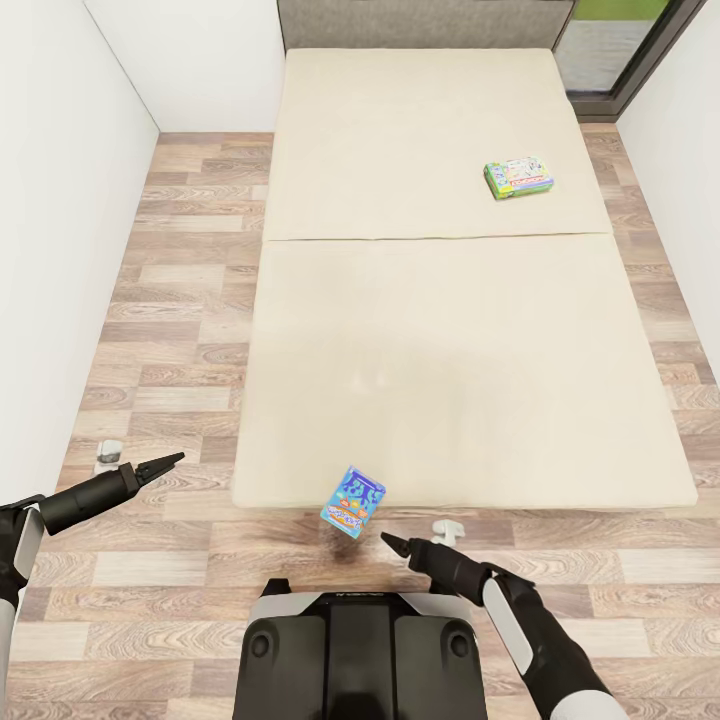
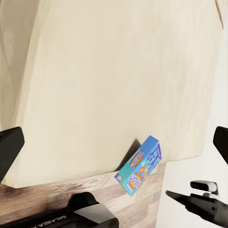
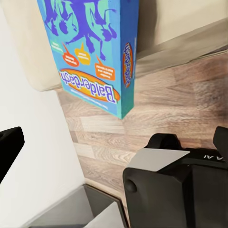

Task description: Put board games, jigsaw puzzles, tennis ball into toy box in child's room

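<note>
The blue board game (image 1: 353, 502) stood tilted against the bed's (image 1: 450, 400) near edge, by the floor. It looked light, stiff and smooth, best pinched across its thin sides. Both grippers' jaws were spread, holding nothing.

Two board games (image 1: 354, 502) (image 1: 519, 178), one bed (image 1: 440, 330)

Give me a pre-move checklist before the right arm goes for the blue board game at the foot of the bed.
1. Blue board game in sight: ok.
2. It lies flat on the bed: not ok; it leans tilted over the near edge, toward the floor.
3. Right gripper empty: ok, nothing between its fingers.
4. Left gripper clear of the box: ok, off to the side.
5. Green board game still to collect: ok, lying farther up the bed.
</note>
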Motion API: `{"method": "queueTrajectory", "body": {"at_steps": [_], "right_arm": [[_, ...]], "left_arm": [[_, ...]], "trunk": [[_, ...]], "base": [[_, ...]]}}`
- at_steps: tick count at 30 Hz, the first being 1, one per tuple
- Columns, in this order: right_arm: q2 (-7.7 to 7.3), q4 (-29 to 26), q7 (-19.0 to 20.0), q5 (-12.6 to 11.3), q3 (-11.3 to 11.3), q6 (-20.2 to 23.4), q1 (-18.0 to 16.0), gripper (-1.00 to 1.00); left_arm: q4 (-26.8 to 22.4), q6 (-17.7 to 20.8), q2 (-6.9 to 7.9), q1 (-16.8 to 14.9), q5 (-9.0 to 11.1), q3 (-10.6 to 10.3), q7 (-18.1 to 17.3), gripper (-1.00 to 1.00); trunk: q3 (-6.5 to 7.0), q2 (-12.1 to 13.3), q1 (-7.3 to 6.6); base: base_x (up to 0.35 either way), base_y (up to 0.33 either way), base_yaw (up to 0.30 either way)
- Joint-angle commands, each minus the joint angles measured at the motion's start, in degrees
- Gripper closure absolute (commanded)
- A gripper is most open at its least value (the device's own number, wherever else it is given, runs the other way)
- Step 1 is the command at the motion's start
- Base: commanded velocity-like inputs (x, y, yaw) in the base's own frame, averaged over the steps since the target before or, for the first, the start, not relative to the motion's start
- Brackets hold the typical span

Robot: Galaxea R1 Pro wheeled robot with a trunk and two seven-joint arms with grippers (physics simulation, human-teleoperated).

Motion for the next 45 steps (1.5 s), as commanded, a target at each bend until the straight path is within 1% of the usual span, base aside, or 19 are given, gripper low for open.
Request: {"method": "queueTrajectory", "body": {"at_steps": [1,10,14,20,26,30,45], "right_arm": [[0.03,0.3,-0.1,-0.5,0.0,0.4,-0.2,-1.0],[0.52,3.2,-0.1,-0.5,0.0,-1.1,-1.7,-1.0],[0.76,3.5,-0.1,-0.5,0.3,-1.6,-2.0,-1.0],[0.94,3.7,-0.1,-0.5,1.7,-1.9,-2.4,-1.0],[1.52,3.8,-0.1,-0.6,3.5,-2.9,-2.9,-1.0],[1.68,4.0,-0.1,-0.6,4.2,-3.2,-3.1,-1.0],[1.98,7.6,-0.1,-0.5,4.7,-3.8,-4.6,-1.0]], "left_arm": [[0.0,0.6,0.0,0.0,0.1,0.0,-0.2,-1.0],[0.0,0.7,0.0,0.0,0.1,0.0,-0.2,-1.0],[0.0,0.7,0.0,0.0,0.1,0.0,-0.2,-1.0],[0.0,0.7,0.0,0.0,0.2,0.0,-0.2,-1.0],[0.0,0.7,0.0,0.0,0.2,0.0,-0.2,-1.0],[0.0,0.7,-0.04,0.0,0.2,0.0,-0.2,-1.0],[0.0,0.7,-0.02,0.0,0.2,0.0,-0.2,-1.0]], "trunk": [[-0.05,-0.1,0.02],[-1.66,-3.7,2.0],[-1.66,-3.7,2.0],[-1.66,-3.7,2.0],[-2.74,-6.1,3.32],[-3.46,-7.7,4.2],[-6.15,-13.7,7.49]], "base": [[0.0,0.0,0.0],[0.0,0.0,0.0],[0.0,0.0,0.0],[0.0,0.0,0.0],[0.0,0.0,0.0],[0.0,0.0,0.0],[0.0,0.0,0.0]]}}
